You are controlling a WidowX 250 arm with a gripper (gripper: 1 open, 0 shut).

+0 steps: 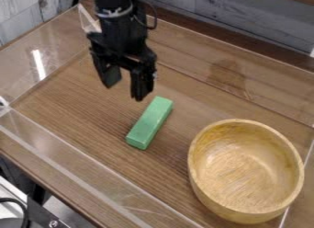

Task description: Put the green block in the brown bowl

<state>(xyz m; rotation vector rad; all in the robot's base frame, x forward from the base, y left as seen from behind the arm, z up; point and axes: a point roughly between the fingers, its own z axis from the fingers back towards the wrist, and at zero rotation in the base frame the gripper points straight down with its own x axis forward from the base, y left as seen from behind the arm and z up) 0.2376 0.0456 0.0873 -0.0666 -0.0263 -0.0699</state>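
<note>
The green block lies flat on the wooden table, its long axis running diagonally from lower left to upper right. The brown bowl stands upright at the lower right, with nothing inside it. My black gripper hangs pointing down above the table, up and left of the block's upper end. Its two fingers stand apart, open, with nothing between them. The right finger's tip is close to the block's upper end but apart from it.
Clear plastic walls ring the wooden table on all sides. A grey plank wall runs behind. Dark cables show at the lower left corner.
</note>
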